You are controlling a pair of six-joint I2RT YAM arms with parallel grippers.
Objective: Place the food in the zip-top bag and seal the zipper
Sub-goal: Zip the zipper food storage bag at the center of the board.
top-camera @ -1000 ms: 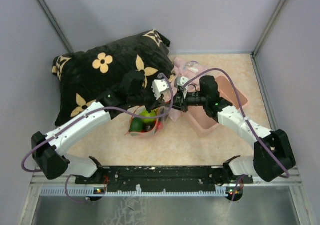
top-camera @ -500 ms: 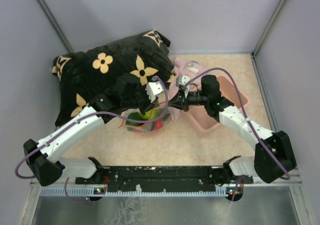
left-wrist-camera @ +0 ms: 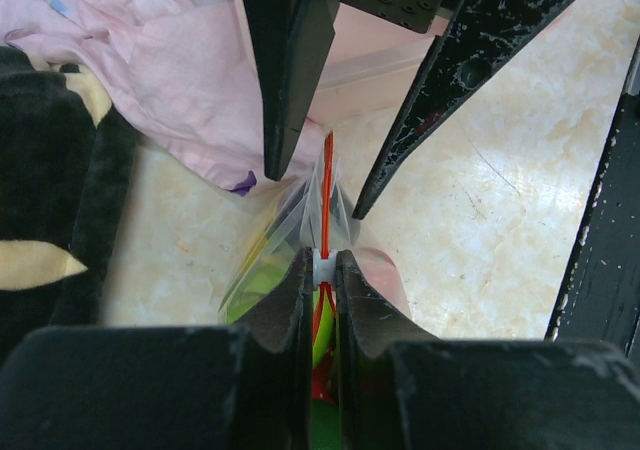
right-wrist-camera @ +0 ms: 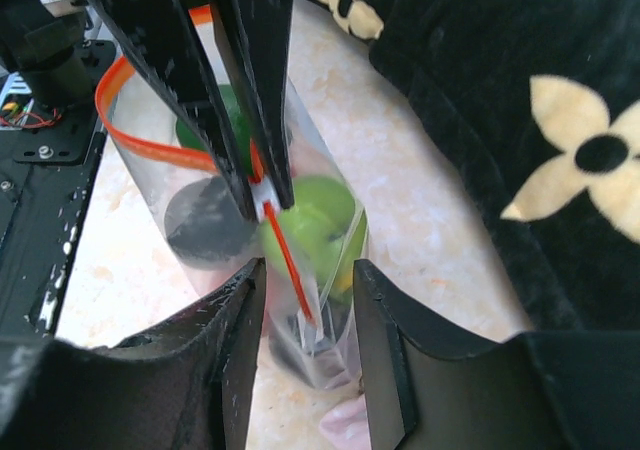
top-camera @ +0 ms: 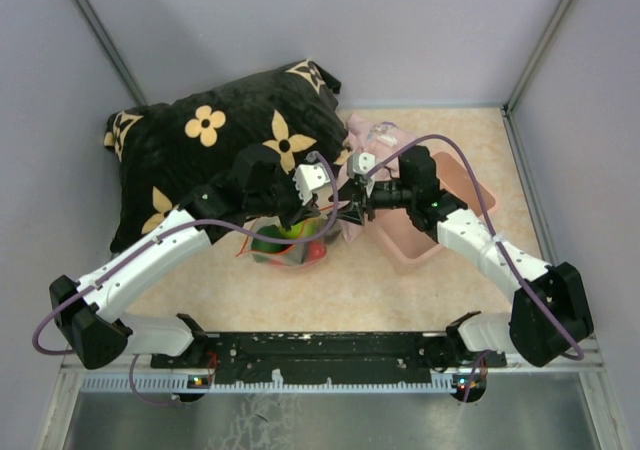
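- our left gripper [left-wrist-camera: 320, 270] is pinched shut on the zipper [left-wrist-camera: 326, 195], with a small white piece squeezed between its tips; we cannot tell whether that is a slider
- from that pinch the orange-red strip runs straight ahead, away from the left wrist, so its long axis lines up with the left fingers' reach
- our right gripper [right-wrist-camera: 310, 275] sits at the far end of that stretch, facing the left one; its jaws stand narrowly apart, straddling the bag's corner without clamping it, as far as we can see
- the zip-top bag [right-wrist-camera: 140, 170] hangs below and between the two grippers, with the food [right-wrist-camera: 320, 215] inside: a lime green fruit just under the left tips, a dark one beside it
- between the grippers the strip reads as one thin line; behind the left tips, toward its own wrist, it bows out in a loop, so we judge that part unsealed
- the next move turns on this line: the right gripper, nearer the corner, could close to anchor it while the left draws back along the strip
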